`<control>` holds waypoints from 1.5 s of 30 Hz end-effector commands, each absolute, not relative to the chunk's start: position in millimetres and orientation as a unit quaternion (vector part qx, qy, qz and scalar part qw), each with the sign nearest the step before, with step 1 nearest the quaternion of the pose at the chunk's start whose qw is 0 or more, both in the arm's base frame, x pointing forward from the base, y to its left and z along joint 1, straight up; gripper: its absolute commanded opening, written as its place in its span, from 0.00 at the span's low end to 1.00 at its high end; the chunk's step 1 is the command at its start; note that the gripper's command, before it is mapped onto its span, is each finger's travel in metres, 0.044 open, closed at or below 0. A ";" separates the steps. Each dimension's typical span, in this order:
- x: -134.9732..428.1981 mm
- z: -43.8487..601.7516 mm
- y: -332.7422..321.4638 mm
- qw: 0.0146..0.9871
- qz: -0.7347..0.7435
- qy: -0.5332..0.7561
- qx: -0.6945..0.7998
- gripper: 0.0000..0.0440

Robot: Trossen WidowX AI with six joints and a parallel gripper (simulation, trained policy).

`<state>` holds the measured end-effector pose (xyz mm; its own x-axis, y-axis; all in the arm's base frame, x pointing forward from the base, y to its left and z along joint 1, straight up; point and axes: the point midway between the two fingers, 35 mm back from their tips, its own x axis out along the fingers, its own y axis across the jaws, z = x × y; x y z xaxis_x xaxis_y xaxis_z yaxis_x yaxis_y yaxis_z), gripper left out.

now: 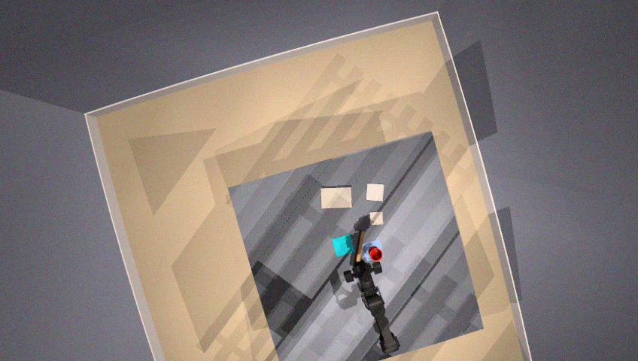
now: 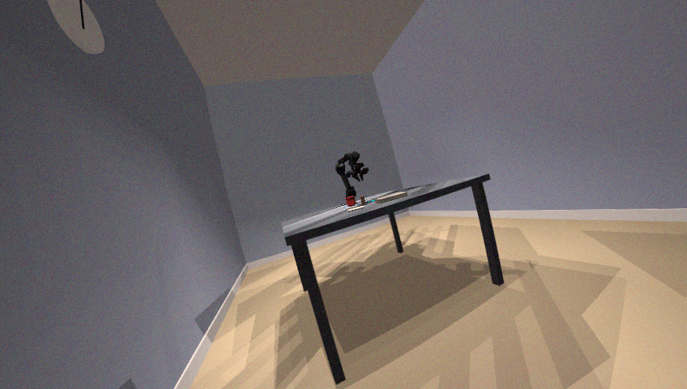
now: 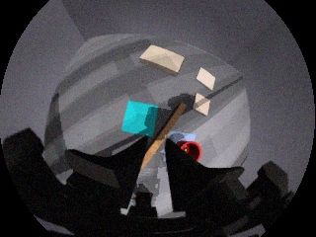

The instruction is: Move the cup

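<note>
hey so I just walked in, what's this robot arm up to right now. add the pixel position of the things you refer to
Nothing is being handled yet. The pincer point(image 3: 156, 139) hangs above the table point(image 2: 332, 211), partly open, holding nothing. The red cup point(image 1: 375, 253) point(image 2: 350, 201) point(image 3: 191, 151), with marbles inside, stands upright on the pale blue pad point(image 1: 372, 244) point(image 3: 184, 136). A brown bar point(image 1: 360, 246) point(image 3: 165, 133) lies between it and the cyan pad point(image 1: 342, 245) point(image 3: 135, 118).
</note>
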<state>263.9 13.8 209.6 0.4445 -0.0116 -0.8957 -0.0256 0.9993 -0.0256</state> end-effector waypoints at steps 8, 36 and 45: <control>254.1 198.8 2.2 0.803 0.008 0.594 -0.047 0.24; 240.4 147.4 -41.9 0.709 0.031 0.698 -0.098 0.33; 237.3 125.2 -54.3 0.693 0.046 0.710 -0.112 0.38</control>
